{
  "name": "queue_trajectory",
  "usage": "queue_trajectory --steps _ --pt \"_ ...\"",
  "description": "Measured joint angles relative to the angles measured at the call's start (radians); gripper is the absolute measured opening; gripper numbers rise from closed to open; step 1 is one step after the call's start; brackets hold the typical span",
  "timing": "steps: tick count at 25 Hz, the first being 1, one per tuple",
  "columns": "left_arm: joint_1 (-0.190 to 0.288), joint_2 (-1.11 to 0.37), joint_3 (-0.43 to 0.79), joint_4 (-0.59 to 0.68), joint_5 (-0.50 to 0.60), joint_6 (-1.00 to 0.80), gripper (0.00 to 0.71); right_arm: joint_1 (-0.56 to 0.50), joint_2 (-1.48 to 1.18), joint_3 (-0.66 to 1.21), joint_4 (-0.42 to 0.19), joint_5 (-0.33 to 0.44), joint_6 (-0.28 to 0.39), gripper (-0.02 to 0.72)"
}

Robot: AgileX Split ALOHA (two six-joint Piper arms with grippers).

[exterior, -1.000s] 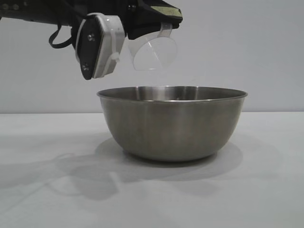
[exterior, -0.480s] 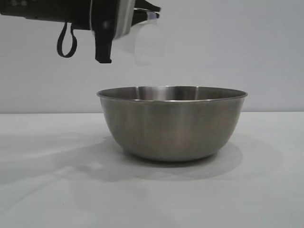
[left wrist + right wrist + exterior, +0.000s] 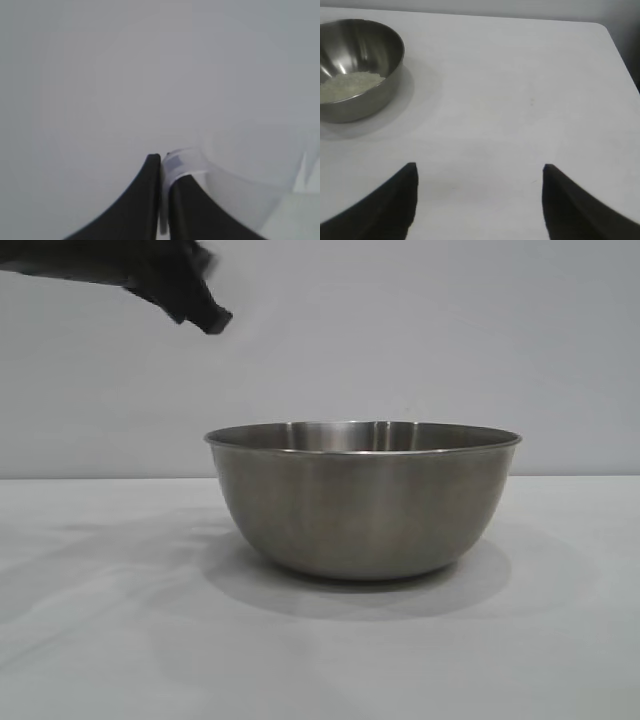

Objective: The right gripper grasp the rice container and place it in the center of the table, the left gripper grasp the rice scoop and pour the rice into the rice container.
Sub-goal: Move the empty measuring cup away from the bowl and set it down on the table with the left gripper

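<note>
**Rice is in the bowl, scoop pinched by its handle**

A plain pale wall and a matte white table (image 3: 90, 640) are all I get in the exterior view, with the rice container (image 3: 362, 500) sitting upright in the middle. At about 10 o'clock from its rim, high up, I see a dark piece of the left arm (image 3: 175, 285); from here I can't make out the scoop.

On the left wrist view, the left gripper (image 3: 161, 160) has its fingers pressed together on the thin handle tab of the rice scoop (image 3: 250, 175), with the clear cup body just beside the fingers. I see no grains in it. I judge this cup light, stiff and slick; the handle is the only sensible hold, and a thin tab like that could pivot in the pinch.

On the right wrist view, the right gripper (image 3: 479, 170) hovers with its fingers spread wide and nothing between them, well apart from the container (image 3: 355, 67), which lies toward 10 o'clock. The rice (image 3: 347, 85) sits heaped inside. The steel bowl looks rigid and smooth; I'd take it by the rolled rim
</note>
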Motion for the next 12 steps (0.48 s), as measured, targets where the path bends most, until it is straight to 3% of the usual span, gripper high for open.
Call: queue_trajectory --steps 5,12 --pt "0.000 -0.002 0.059 -0.139 0.000 -0.149 0.000 0.000 0.000 0.000 0.000 0.000 0.000 0.449" --pt "0.000 -0.002 0.188 -0.178 0.000 -0.354 0.000 0.000 0.000 0.000 0.000 0.000 0.000 0.449"
